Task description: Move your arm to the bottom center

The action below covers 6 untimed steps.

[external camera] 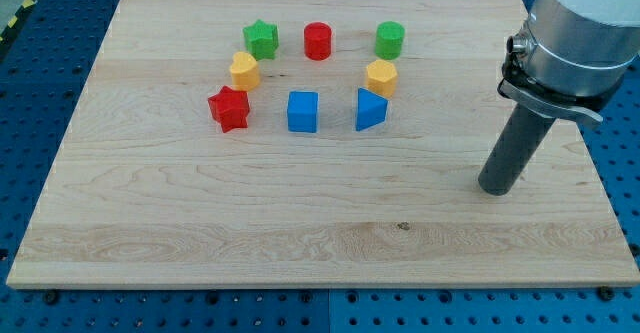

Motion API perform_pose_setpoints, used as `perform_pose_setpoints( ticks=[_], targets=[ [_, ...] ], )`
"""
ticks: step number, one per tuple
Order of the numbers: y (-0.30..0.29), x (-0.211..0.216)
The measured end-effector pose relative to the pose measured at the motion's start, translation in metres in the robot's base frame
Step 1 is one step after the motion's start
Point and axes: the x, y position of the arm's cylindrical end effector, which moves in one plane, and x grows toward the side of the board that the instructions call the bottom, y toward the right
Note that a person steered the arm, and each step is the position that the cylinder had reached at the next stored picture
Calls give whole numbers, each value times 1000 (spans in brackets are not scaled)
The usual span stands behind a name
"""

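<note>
While the arm carries no claw at all, so nothing opens, closes or holds anything, it ends in a straight dark rod whose lower end, my tip [497, 189], rests on the wooden board [200, 243] toward the view's right, clearly nearer the board's bottom edge than its top edge. It touches no block and stands well apart from all of them, to the right of and a little below the whole group. Above the rod, a pale grey cylinder and a metal clamp fill the view's top right corner.

Eight blocks sit in a loose ring in the upper middle of the board. Along the top run a green star [261, 39], a red cylinder [318, 41] and a green cylinder [390, 40], though the last may have flat sides, which is hard to tell at this size. Below them, a yellow heart-shaped block [244, 71] lies just below the green star, and a second yellow block [381, 77], a hexagon, lies under the green cylinder. Lowest in the ring are a red star [229, 108] at the view's left, a blue cube [302, 112] in the middle and a blue wedge [370, 110] at the right, which sits just below the second yellow block.

Around the board shows a blue perforated table [40, 23].
</note>
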Motion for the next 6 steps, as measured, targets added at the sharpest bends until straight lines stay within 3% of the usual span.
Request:
perform_pose_setpoints(
  ticks=[4, 6],
  targets=[
    [-6, 6],
    [-191, 13]
  ],
)
